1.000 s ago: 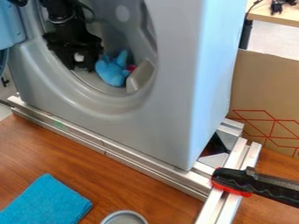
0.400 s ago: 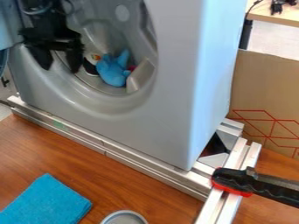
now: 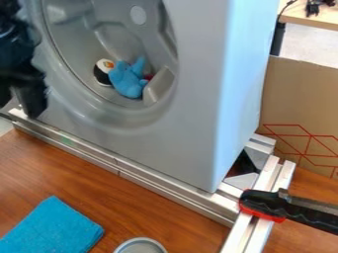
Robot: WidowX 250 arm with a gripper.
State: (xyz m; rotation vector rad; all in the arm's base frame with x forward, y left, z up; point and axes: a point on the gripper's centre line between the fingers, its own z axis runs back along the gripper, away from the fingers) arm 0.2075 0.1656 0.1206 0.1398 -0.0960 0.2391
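Jaws stand parted at the left edge of the view, in front of the washing machine [image 3: 194, 113] and outside its round opening, with nothing seen between them. They are partly cut off, but the dark outline shows two separate prongs, so I judge them released. The black robot arm [image 3: 15, 42] comes down from the upper left, well apart from the toys.

Inside the drum [image 3: 115, 42], a blue plush toy [image 3: 125, 79] rests low down, beside the pale raised fin [image 3: 159, 86]. A black-and-white penguin toy [image 3: 101, 74] lies against it on the left, its orange beak turned up. A small red piece [image 3: 148, 77] shows just behind the blue toy; whether it is part of that toy or a separate thing, I cannot tell.

As for progress, the handling of these two toys looks finished or close to it: both lie freely within the drum, and the jaws are clear of them. The opening is uncovered, so closing it has not been done. Whether anything more is left, the view does not settle.

Outside the machine, a blue cloth [image 3: 53, 228] lies flat on the wooden desk [image 3: 86, 180], near a round grey container [image 3: 141, 245]. A black-and-red clamp [image 3: 264, 205] sits over the metal rails [image 3: 264, 180] at the right.
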